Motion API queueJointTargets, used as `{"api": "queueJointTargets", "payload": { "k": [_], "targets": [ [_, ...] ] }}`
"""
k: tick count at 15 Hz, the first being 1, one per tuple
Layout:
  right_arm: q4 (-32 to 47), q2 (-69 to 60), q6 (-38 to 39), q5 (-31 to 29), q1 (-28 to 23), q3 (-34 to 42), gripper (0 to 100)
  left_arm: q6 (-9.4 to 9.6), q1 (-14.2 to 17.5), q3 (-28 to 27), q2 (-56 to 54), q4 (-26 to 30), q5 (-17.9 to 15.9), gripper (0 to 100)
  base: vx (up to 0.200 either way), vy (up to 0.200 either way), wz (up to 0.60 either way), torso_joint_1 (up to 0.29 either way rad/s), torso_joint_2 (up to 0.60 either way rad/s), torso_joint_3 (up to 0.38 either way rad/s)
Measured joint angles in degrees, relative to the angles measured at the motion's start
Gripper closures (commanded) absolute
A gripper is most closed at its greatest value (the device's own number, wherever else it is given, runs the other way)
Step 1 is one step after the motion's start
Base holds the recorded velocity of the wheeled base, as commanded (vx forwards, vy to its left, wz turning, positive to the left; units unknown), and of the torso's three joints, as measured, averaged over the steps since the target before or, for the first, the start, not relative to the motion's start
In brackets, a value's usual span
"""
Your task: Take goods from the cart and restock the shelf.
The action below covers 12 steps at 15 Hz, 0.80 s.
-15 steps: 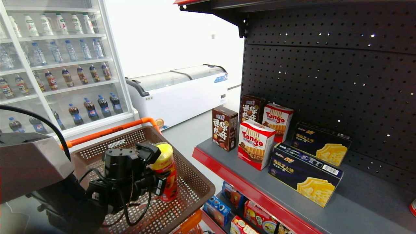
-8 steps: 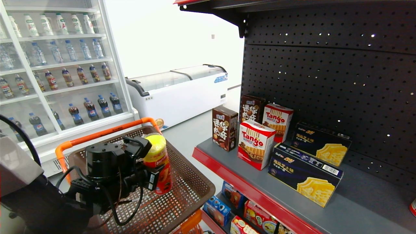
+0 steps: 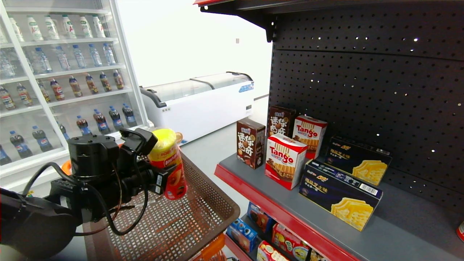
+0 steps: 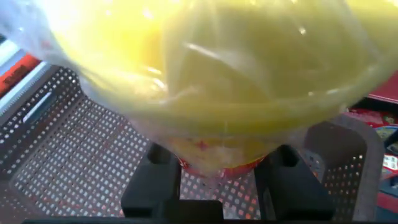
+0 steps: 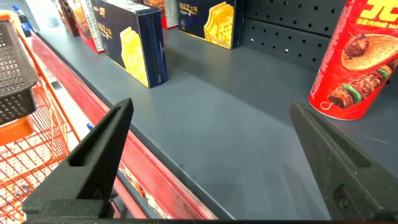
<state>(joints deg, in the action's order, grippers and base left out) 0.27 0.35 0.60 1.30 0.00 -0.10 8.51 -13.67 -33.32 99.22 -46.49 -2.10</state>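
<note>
Over the last second the left gripper [image 3: 154, 163] has carried the chip canister [image 3: 167, 165] up and back toward the robot. Its base, which sat low inside the cart basket [image 3: 217, 204], now hangs above the mesh floor at about rim height, near the basket's rim on the shelf side. The shelf and its goods have not shifted in the head view, so this is the arm's own movement. I judge the pick as done and the lift nearly finished; what remains is the carry across the gap to the shelf [image 3: 402, 226] and setting the canister down. The left gripper is clamped on the canister, one finger on each side of the upper body just under the yellow lid. The lid stands above the fingers, the red body hangs below them, and the canister tilts slightly off upright. In the left wrist view the lid [image 4: 217, 74] looms close, with the two dark fingers [image 4: 152, 186] flanking the body beneath it. The right gripper [image 5: 211, 109] is spread wide and holds nothing. It sits over a bare stretch of the shelf board, between the dark cracker boxes [image 5: 137, 46] and a shelved canister [image 5: 360, 56] standing toward the pegboard back.
</note>
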Motion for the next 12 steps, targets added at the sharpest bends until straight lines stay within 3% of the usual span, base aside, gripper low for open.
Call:
{"api": "queueJointTargets", "payload": {
  "k": [1,3,6,10,11,12],
  "targets": [
    [0.0,0.0,0.0,0.0,0.0,0.0,0,-0.39,0.5,-1.9,-2.0,4.8,-0.8,100,0.0,0.0,0.0,0.0,0.0,0.0],
    [0.0,0.0,0.0,0.0,0.0,0.0,0,-1.97,1.0,-6.5,-6.9,15.4,-6.5,100,0.0,0.0,0.0,0.0,0.0,0.0],
    [0.0,0.0,0.0,0.0,0.0,0.0,0,-3.1,0.6,-10.4,-10.9,14.8,-8.6,100,0.0,0.0,0.0,0.0,0.0,0.0],
    [0.0,0.0,0.0,0.0,0.0,0.0,0,-3.39,-6.8,-12.8,-12.2,14.2,-8.9,100,0.0,0.0,0.0,0.0,0.0,0.0],
    [0.0,0.0,0.0,0.0,0.0,0.0,0,-4.16,-9.5,-13.1,-12.1,14.1,-8.8,100,0.0,0.0,0.0,0.0,0.0,0.0],
    [0.0,0.0,0.0,0.0,0.0,0.0,0,-6.52,-12.7,-13.7,-11.7,13.8,-8.7,100,0.0,0.0,0.0,0.0,0.0,0.0]
  ]
}}
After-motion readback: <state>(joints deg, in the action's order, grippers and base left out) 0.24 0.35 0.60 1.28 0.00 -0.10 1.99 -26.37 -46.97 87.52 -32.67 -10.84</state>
